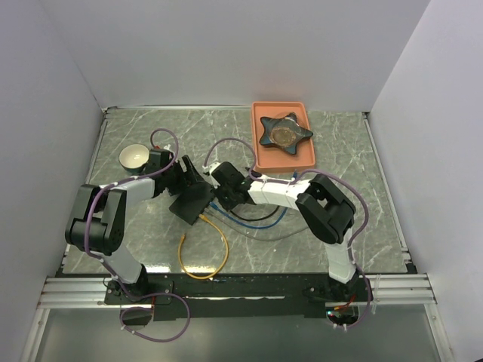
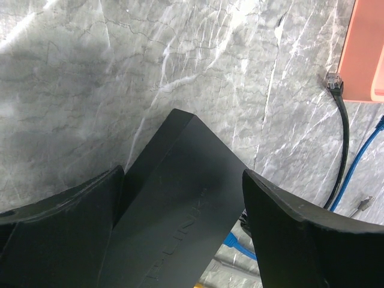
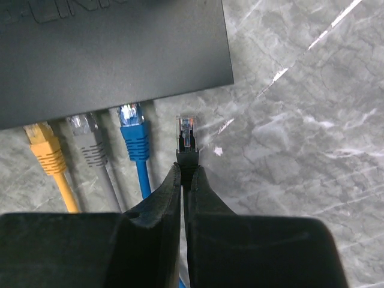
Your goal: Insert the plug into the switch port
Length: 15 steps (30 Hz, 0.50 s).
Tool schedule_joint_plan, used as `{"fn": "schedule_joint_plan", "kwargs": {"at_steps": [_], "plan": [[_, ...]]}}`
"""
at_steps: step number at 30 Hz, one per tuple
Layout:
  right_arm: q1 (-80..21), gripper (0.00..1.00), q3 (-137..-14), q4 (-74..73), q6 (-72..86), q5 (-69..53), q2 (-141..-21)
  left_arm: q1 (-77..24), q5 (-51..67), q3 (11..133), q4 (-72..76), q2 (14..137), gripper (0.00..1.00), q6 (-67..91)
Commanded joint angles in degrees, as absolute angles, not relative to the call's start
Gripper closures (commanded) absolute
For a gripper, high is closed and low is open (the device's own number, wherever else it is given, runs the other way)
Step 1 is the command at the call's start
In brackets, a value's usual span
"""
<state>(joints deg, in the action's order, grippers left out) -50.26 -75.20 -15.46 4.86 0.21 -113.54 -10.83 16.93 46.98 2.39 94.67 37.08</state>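
Black on the grey marble table [image 3: 300, 120]: pinching the plug [image 3: 186, 133] by its boot in the right gripper [image 3: 184, 174], jaws all but closed, clear tip pointing ahead. Just beyond the fingertips, not touching, the switch [image 3: 114, 54] edge; switch port itself hidden under that edge. Left of the fingertips, blue plug [image 3: 130, 114], grey plug [image 3: 81, 124] and yellow plug [image 3: 39, 133] seated. Straddling the switch with the left gripper [image 2: 183, 198], spread wide, fingers close at both sides; clamped or not, cannot tell.
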Motion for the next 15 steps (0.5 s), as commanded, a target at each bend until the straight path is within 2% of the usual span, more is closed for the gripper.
{"fn": "schedule_joint_plan", "kwargs": {"at_steps": [1,15], "plan": [[-50.3,1.0,-78.8,-14.0,5.9,0.7,-114.3,-11.2,20.0,46.8,3.4,95.8,0.15,37.0],[-50.0,1.0,-81.8,-14.9,5.8,1.4,-116.3,-11.1,21.9,46.8,4.4,95.8,0.19,37.4]]}}
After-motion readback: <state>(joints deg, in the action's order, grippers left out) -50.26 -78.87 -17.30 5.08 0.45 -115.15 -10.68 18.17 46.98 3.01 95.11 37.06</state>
